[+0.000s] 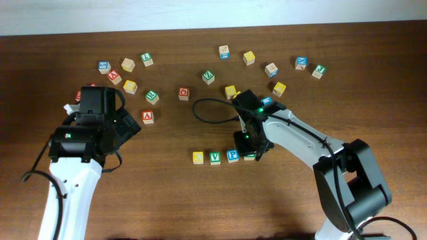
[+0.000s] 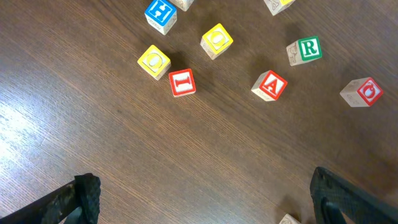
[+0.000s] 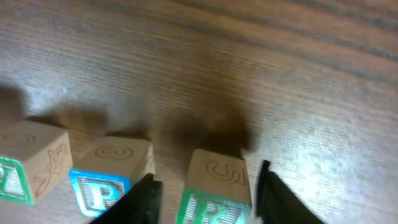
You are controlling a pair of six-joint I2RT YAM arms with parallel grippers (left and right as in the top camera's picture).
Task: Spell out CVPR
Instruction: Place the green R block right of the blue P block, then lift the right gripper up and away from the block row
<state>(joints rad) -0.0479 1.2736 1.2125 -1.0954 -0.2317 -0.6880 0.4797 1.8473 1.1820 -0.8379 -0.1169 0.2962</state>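
A row of cubes stands at the front middle of the table: the yellow-faced C (image 1: 198, 157), the green V (image 1: 215, 158), the blue P (image 1: 232, 156) and the green R (image 1: 249, 156). My right gripper (image 1: 251, 145) is right over the R. In the right wrist view the R (image 3: 214, 193) stands on the table between the fingers of the right gripper (image 3: 205, 196), with a gap on each side. The P (image 3: 112, 177) is just left of it. My left gripper (image 1: 127, 123) is wide open and empty, as the left wrist view (image 2: 205, 211) also shows.
Loose cubes lie across the back of the table: a red A (image 1: 148, 117), a second green R (image 2: 309, 48), a red I (image 2: 181, 82), yellow cubes (image 2: 153, 61) and a blue H (image 2: 160, 12). A black cable (image 1: 203, 113) loops near the right arm.
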